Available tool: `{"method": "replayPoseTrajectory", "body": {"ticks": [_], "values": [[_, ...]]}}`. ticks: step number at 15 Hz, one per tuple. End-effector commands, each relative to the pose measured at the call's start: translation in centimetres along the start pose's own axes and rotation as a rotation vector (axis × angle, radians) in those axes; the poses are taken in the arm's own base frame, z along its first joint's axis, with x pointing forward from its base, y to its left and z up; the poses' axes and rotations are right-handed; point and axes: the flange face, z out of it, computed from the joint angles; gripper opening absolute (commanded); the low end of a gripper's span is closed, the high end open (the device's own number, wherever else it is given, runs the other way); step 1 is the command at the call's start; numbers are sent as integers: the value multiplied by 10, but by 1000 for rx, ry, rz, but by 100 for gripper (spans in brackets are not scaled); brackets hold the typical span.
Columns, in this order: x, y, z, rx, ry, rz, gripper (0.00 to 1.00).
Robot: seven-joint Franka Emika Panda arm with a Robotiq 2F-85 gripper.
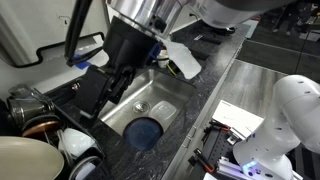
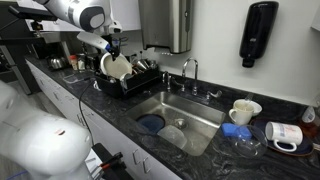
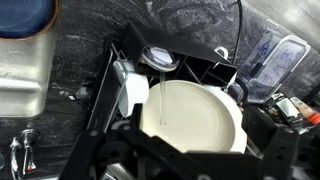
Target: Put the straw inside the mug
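Note:
A thin clear straw [image 3: 160, 102] stands against the cream plate [image 3: 200, 120] in the black dish rack [image 3: 205, 68]. A white mug [image 3: 130, 92] sits in the rack to the left of the plate. My gripper [image 2: 112, 47] hovers right above the rack and plate [image 2: 115, 66]. Its dark fingers [image 3: 185, 165] frame the bottom of the wrist view, spread wide with nothing between them. The straw is not held. A cream mug [image 2: 243, 110] and a white mug on its side [image 2: 285, 135] stand on the counter past the sink. The straw does not show in the exterior views.
A steel sink [image 2: 170, 118] with a blue disc in it [image 1: 145, 131] lies beside the rack. There is a faucet [image 2: 187, 72] behind the sink, an upturned glass [image 3: 160, 60] in the rack, stacked dishes [image 1: 30, 155] and a glass bowl [image 2: 246, 146].

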Motion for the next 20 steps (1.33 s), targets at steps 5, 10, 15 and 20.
{"method": "replayPoseTrajectory", "body": {"ticks": [5,10,15,20], "values": [[10,-19,62,20,15,-68,100],[16,-22,89,25,31,-76,100],[28,-16,110,-16,81,-71,100],[39,-8,129,-67,113,-92,100]]}}
